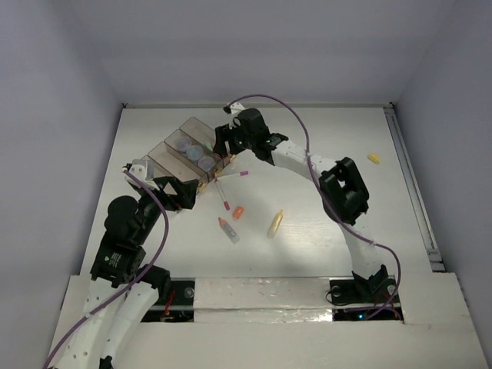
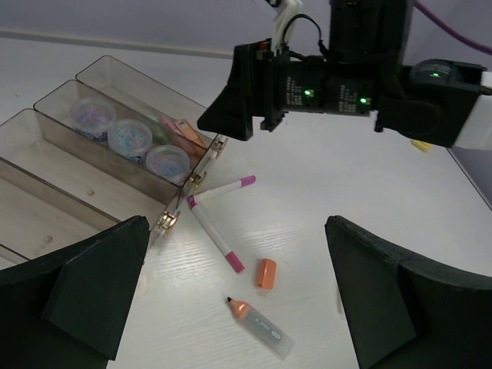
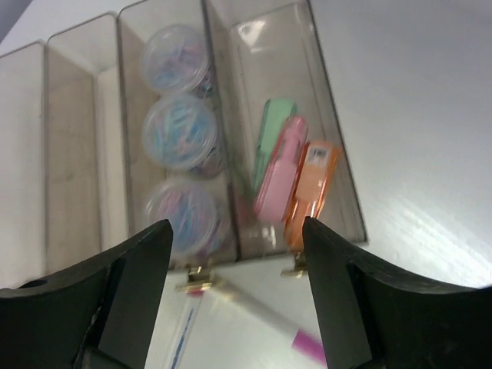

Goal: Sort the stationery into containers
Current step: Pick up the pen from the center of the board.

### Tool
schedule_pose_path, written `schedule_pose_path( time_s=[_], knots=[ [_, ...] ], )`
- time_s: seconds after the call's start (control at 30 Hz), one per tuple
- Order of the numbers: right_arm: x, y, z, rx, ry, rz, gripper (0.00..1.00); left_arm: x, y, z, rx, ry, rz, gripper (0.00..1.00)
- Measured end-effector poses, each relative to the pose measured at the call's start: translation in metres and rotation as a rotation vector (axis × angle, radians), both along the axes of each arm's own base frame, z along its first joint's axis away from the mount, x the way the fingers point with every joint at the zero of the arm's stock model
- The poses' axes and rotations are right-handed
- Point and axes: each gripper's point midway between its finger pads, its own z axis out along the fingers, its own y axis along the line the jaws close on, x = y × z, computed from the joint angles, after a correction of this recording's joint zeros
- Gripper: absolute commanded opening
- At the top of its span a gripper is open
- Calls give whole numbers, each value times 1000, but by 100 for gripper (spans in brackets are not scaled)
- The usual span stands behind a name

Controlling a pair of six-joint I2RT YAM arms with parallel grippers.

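The clear brownish containers (image 1: 191, 121) stand at the back left, also in the left wrist view (image 2: 46, 231) and the right wrist view (image 3: 69, 154). Three round tubs (image 3: 181, 131) fill one compartment. Green (image 3: 269, 134), pink (image 3: 278, 169) and orange (image 3: 311, 188) sticks lie in the end compartment. Two white pens with pink tips (image 2: 217, 238) (image 2: 223, 188) lie on the table at the containers' near end. My right gripper (image 3: 234, 231) is open and empty above that end. My left gripper (image 2: 237, 231) is open and empty left of the pens.
An orange cap (image 2: 265, 273) and an uncapped orange-tipped clear marker (image 2: 257, 327) lie near the pens. A yellow stick (image 1: 274, 223) lies to their right. A small yellow piece (image 1: 373, 158) lies far right. The right arm (image 1: 342, 188) arches over the table.
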Motion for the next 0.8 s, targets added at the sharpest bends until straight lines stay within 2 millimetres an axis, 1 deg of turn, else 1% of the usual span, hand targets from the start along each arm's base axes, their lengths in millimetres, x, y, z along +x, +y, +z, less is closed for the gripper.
schedule_pose_path(
  time_s=[0.07, 0.13, 0.23, 0.27, 0.3, 0.37, 0.4, 0.47, 0.57, 0.63, 0.7, 0.8],
  knots=[
    [-17, -5, 7, 2, -1, 11, 79, 0, 0, 0, 0, 0, 1, 99],
    [-39, -9, 17, 10, -14, 29, 84, 0, 1, 0, 0, 0, 4, 99],
    [-75, -6, 28, 24, -29, 71, 84, 1, 1, 0, 0, 0, 5, 99],
    [-85, -5, 29, 27, -31, 84, 83, 1, 1, 0, 0, 0, 5, 99],
    [-98, -3, 27, 28, -28, 99, 79, 1, 1, 0, 0, 0, 4, 99],
    [-121, -1, 18, 25, -11, 123, 75, 1, 2, 0, 0, 0, 8, 99],
    [-130, 1, 11, 18, 3, 133, 72, 1, 3, 0, 0, 0, 10, 99],
    [-146, 5, -5, -10, 29, 143, 71, 2, 4, 0, 0, 0, 15, 99],
    [-157, 11, -24, -52, 46, 140, 71, 2, 4, 0, 0, 0, 17, 99],
    [-160, 12, -36, -83, 53, 127, 71, 2, 5, 0, 0, 0, 21, 99],
    [-157, 10, -47, -116, 60, 99, 70, 2, 5, 0, 0, 0, 22, 99],
    [-146, 6, -64, -169, 62, 41, 69, 2, 5, 0, -1, -1, 22, 99]
  ],
)
